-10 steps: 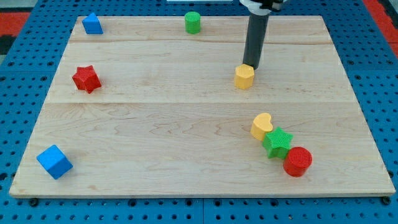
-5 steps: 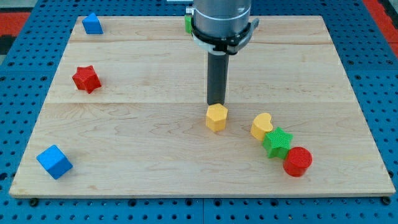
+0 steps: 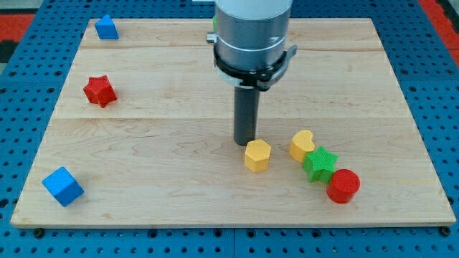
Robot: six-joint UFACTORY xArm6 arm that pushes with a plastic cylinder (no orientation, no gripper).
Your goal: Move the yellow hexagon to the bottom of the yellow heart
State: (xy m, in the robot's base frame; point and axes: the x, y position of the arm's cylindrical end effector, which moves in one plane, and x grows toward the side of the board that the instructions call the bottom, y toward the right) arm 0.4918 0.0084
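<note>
The yellow hexagon [image 3: 257, 155] lies on the wooden board, right of centre and toward the view's bottom. The yellow heart [image 3: 302, 145] lies a short way to its right and slightly higher, with a gap between them. My tip [image 3: 245, 142] rests just above and left of the hexagon, touching or almost touching its upper left edge. The rod rises from there into the arm's grey body at the view's top.
A green star [image 3: 320, 163] touches the heart's lower right, and a red cylinder [image 3: 343, 185] sits next to the star. A red star [image 3: 99, 90] lies at left, a blue cube [image 3: 62, 186] at bottom left, a blue block [image 3: 106, 27] at top left. The green cylinder is mostly hidden behind the arm.
The yellow hexagon has slid down and left from the upper right, then down and slightly right toward the heart. My tip followed it, and the arm now covers the green cylinder.
</note>
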